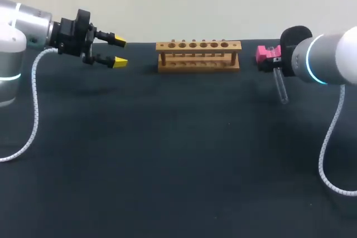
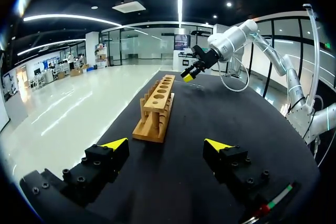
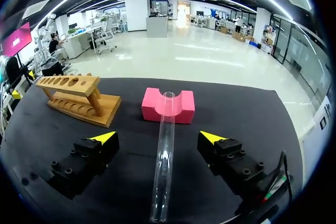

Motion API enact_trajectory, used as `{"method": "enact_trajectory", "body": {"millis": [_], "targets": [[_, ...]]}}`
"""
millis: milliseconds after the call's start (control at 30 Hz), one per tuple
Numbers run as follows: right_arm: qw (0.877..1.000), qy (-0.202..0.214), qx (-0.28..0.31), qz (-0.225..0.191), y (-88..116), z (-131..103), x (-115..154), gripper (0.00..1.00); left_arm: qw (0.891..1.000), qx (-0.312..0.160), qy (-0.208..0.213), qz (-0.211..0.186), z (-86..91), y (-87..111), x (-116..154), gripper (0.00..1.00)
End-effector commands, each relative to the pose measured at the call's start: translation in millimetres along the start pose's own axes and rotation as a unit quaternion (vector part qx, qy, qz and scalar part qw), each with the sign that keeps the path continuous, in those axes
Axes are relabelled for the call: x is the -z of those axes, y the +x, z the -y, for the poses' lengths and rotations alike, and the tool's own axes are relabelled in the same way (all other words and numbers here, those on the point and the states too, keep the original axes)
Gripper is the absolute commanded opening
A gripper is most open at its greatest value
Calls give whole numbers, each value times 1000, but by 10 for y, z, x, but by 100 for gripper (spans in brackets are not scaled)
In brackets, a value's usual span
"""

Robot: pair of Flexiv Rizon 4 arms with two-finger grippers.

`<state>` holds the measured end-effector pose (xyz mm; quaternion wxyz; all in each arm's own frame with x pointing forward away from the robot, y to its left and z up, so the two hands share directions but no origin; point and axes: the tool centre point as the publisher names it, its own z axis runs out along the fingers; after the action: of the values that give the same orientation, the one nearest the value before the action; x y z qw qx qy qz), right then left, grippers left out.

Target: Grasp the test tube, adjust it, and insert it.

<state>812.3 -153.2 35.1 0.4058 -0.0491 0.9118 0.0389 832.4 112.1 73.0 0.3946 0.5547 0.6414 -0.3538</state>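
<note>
A clear glass test tube (image 3: 164, 150) lies with its far end in the groove of a pink holder block (image 3: 168, 106) and its near end toward my wrist. My right gripper (image 3: 157, 138) is open, one yellow-tipped finger on each side of the tube, and neither touches it. In the head view the tube (image 1: 281, 88) slants down from the pink block (image 1: 265, 54), and my right arm (image 1: 329, 59) hides its own fingers. The wooden tube rack (image 1: 198, 55) stands at the back middle with its holes empty. My left gripper (image 1: 116, 52) hangs open left of the rack and holds nothing.
The left wrist view looks along the rack (image 2: 157, 103) from its end, between the open left gripper's (image 2: 166, 144) fingers. The black tabletop (image 1: 167, 160) stretches toward the front. White cables hang from both arms at the sides.
</note>
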Motion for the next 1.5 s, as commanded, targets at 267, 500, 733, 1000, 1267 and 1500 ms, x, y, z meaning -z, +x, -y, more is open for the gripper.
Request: {"method": "enact_trajectory", "body": {"millis": [267,500,733,1000,1267,1500], "targets": [[909,1,-10,416,146,46,-47,100,1000,-1,0,1,-6,9,-2,100],[911,0,-14,412,190,32,-98,100,1000,-1,0,1,-6,9,-2,100],[918,-4,-9,396,171,29,-128,100,1000,-1,0,1,-6,9,-2,100],[925,-11,-14,379,209,17,-158,100,1000,-1,0,1,-6,9,-2,100],[925,-10,-23,379,263,64,-193,100,1000,-1,0,1,-6,9,-2,100],[923,-6,-31,384,293,132,-218,100,1000,-1,0,1,-6,9,-2,100]]}}
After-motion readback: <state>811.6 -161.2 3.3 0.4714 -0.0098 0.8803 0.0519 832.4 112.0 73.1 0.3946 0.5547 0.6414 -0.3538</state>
